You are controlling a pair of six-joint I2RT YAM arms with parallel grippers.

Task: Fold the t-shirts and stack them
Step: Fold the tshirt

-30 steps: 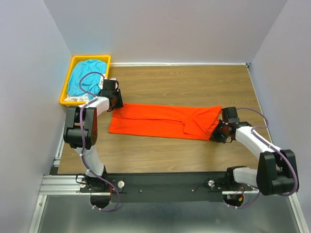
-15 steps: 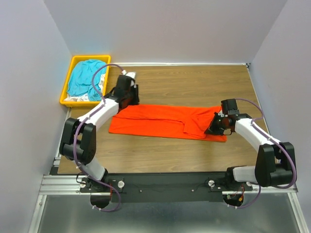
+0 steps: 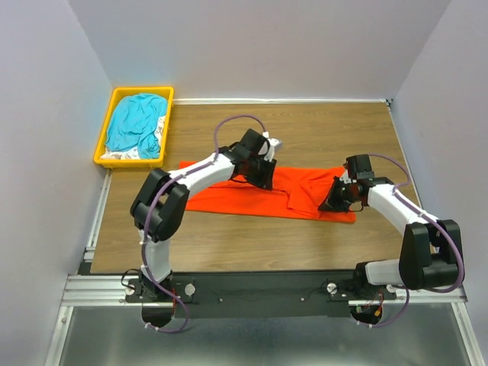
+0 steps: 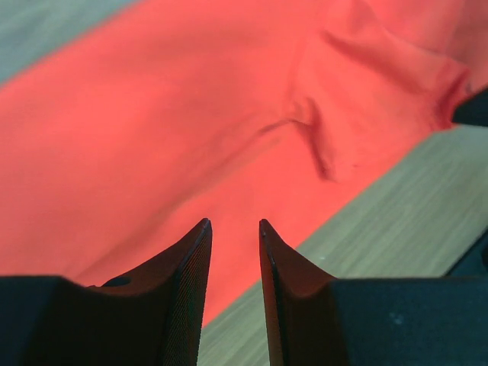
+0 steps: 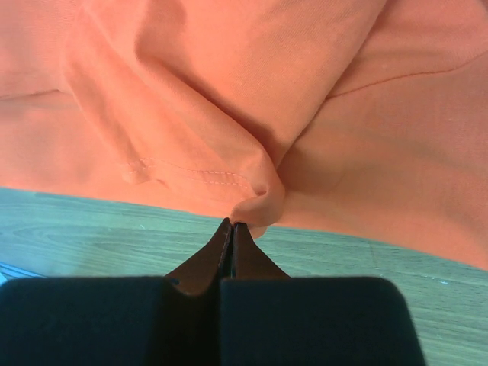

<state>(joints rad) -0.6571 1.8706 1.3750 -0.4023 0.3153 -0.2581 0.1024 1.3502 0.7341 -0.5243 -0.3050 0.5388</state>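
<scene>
Pinched at its right end: orange t-shirt [image 3: 229, 200] spread out mid-frame

The right gripper [image 5: 231, 227] is clamped shut on a bunched hem, presumably so that end can be folded over. The left gripper [image 4: 232, 223] is held above the middle, jaws apart, nothing between. The teal t-shirt [image 3: 137, 122] is left in the yellow bin [image 3: 114, 93], upper left. The orange shirt's far edge is hidden by the left arm.

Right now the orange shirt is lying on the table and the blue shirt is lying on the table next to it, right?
Not quite. The orange shirt is lying on the table, but the blue shirt is not beside it on the table. It is bunched up inside the yellow bin at the far left corner. The top view shows this.
</scene>
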